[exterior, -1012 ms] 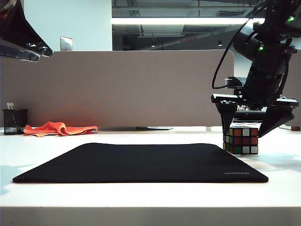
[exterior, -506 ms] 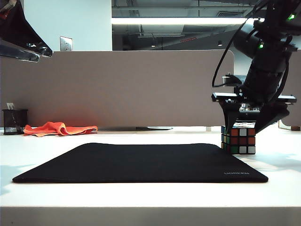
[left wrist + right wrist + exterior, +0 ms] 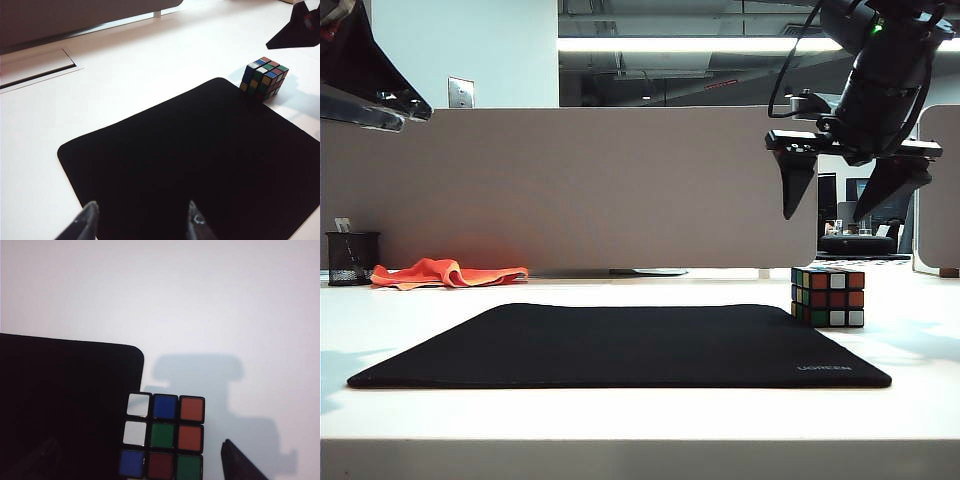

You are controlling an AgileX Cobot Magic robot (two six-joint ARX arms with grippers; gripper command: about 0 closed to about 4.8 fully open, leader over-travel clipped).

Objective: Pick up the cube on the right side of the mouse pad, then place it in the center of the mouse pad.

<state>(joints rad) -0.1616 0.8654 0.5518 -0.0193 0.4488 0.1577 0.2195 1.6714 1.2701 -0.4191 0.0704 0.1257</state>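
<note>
The right pincer [image 3: 837, 212] hangs above the cube [image 3: 829, 297], well clear of it, fingers spread and pointing down, holding nothing. The cube rests on the white worktop [image 3: 620, 425], just beside the far right corner of the mouse pad [image 3: 620, 347]; in the right wrist view its edge appears to touch or slightly overlap the pad border, though this cannot be confirmed. The left pincer [image 3: 142, 222] is raised over the near left part of the mouse pad, fingers spread and empty. An orange cloth [image 3: 445, 273] and a black mesh pen holder [image 3: 351, 258] sit at the far left of the worktop.
</note>
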